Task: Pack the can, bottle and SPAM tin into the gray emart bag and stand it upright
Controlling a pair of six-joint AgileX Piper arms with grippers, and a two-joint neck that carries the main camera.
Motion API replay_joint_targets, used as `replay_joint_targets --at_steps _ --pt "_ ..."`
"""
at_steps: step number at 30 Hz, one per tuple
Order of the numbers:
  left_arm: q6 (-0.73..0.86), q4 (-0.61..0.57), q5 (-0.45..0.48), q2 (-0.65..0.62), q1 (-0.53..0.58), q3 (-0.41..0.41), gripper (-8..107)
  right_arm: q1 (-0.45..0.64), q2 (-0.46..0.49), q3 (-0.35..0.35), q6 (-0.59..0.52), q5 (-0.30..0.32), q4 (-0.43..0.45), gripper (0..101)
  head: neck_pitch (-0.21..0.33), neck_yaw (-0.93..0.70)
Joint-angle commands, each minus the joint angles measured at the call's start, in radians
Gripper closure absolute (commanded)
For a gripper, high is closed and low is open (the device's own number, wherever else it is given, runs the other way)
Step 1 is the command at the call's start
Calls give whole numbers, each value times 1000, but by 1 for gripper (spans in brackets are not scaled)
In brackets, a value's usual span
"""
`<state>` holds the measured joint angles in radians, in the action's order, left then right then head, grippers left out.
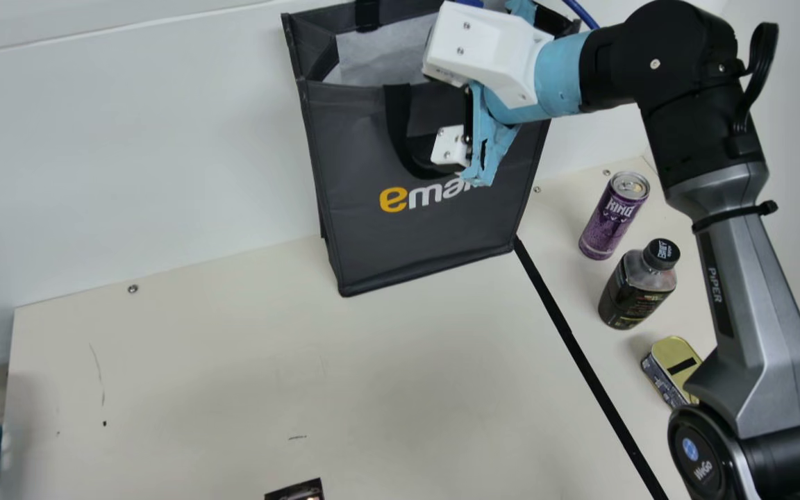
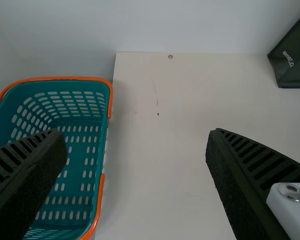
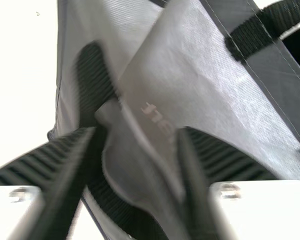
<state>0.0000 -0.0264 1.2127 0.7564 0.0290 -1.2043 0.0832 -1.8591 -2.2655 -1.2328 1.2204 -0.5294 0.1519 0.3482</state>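
One each: bag [image 1: 407,243], can [image 1: 608,226], bottle [image 1: 632,292], tin [image 1: 674,353], basket [image 2: 60,78].

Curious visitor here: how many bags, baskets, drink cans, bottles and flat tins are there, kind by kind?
Bag: 1
Basket: 1
Drink can: 1
Bottle: 1
Flat tin: 1
Total: 5

Teal bskt [image 2: 104,135] w/ orange rim, beside cream tbl [image 2: 160,150].

left gripper [image 2: 136,135] and right gripper [image 1: 450,146] stand open.
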Motion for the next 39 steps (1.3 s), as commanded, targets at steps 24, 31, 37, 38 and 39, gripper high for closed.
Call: replay_joint_targets --at_steps 24,31,37,38,39 --pt "0 0 0 0 0 0 9 -7 57 -2 50 0 -4 101 23 1" --pt "0 0 0 0 0 0 9 -16 99 10 57 0 -2 101 23 1" --pt "0 0 0 0 0 0 9 -27 142 25 65 0 1 101 23 1" --pt "0 0 0 0 0 0 9 -30 149 28 67 0 2 101 23 1" --pt "0 0 0 0 0 0 9 -32 157 30 68 0 3 101 23 1"
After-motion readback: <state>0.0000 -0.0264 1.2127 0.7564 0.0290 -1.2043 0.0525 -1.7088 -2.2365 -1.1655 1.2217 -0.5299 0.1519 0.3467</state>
